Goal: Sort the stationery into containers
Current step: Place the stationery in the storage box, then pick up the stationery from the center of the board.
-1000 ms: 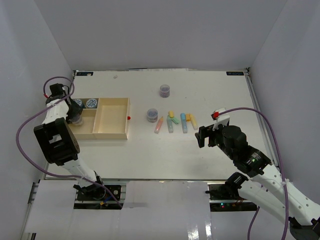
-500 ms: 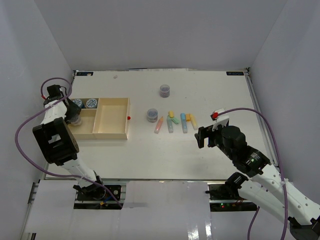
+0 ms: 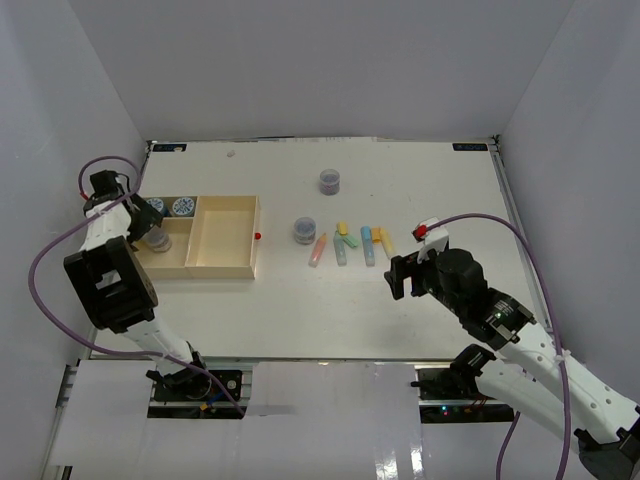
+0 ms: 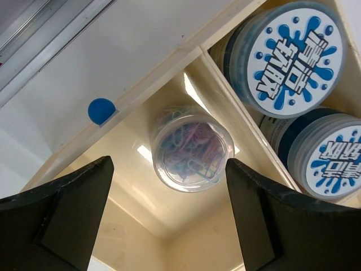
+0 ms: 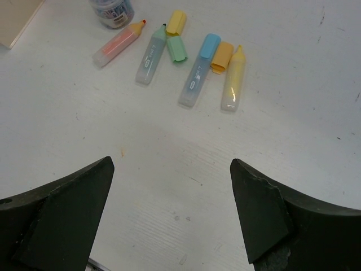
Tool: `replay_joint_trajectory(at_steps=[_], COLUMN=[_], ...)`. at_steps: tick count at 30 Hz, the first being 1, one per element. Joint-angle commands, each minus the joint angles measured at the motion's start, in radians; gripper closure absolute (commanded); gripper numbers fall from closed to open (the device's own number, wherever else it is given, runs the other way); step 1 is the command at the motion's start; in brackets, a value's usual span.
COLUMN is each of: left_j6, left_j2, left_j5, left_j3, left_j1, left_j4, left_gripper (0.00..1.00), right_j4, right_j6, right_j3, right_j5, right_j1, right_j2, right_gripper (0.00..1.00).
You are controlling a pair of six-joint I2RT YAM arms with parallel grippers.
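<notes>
The beige tray (image 3: 225,268) lies at the left. Two blue-lidded jars (image 3: 169,206) stand in its far-left compartment; they also show in the left wrist view (image 4: 293,53). A clear grey-purple jar of paper clips (image 4: 189,149) stands in the near-left compartment. My left gripper (image 4: 169,209) hangs open above it, not touching. Two more grey-purple jars (image 3: 330,181) (image 3: 304,231) stand mid-table. The pastel sticks, pink (image 5: 118,44), green (image 5: 151,55), blue (image 5: 198,69) and yellow (image 5: 234,79), lie beyond my open, empty right gripper (image 5: 172,214).
Loose caps, yellow (image 5: 176,21), green (image 5: 176,49) and orange (image 5: 223,56), lie among the sticks. A small red thing (image 3: 257,236) sits by the tray's right wall. A blue dot (image 4: 101,110) sits outside the tray's wall. The tray's large right compartment (image 3: 225,238) holds nothing.
My left gripper has opened wider, leaving the clear jar standing in the tray. My right gripper has shifted slightly left and nearer.
</notes>
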Motion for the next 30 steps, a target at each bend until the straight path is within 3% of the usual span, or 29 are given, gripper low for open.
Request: replay_joint_trajectory(at_steps=[1, 6, 9, 13, 18, 25, 30], left_j6=[-0.003, 0.029, 0.072, 0.088, 0.098, 0.109, 0.104], left_j2=[-0.105, -0.217, -0.271, -0.294, -0.202, 0.043, 0.160], left_j5=[0.059, 0.144, 0.153, 0.155, 0.074, -0.045, -0.071], left_j3=[0.024, 0.021, 0.042, 0.065, 0.110, 0.225, 0.294], left_j1=[0.006, -0.103, -0.270, -0.574, -0.857, -1.060, -1.094], left_j4=[-0.003, -0.005, -0.002, 0.023, 0.060, 0.063, 0.061], left_gripper=[0.08, 0.04, 0.02, 0.02, 0.02, 0.02, 0.02], right_j4=[0.014, 0.011, 0.008, 0.008, 0.009, 0.014, 0.014], right_j6=[-0.001, -0.002, -0.005, -0.019, -0.042, -0.053, -0.054], right_j3=[0.015, 0.023, 0.030, 0.032, 0.027, 0.015, 0.003], right_j5=[-0.002, 0.006, 0.003, 0.009, 0.023, 0.008, -0.008], right_j1=[-0.005, -0.005, -0.005, -0.005, -0.005, -0.003, -0.005], right_j2=[-0.021, -0.038, -0.032, -0.034, -0.040, -0.023, -0.018], right_gripper=[0.10, 0.10, 0.10, 0.10, 0.10, 0.10, 0.10])
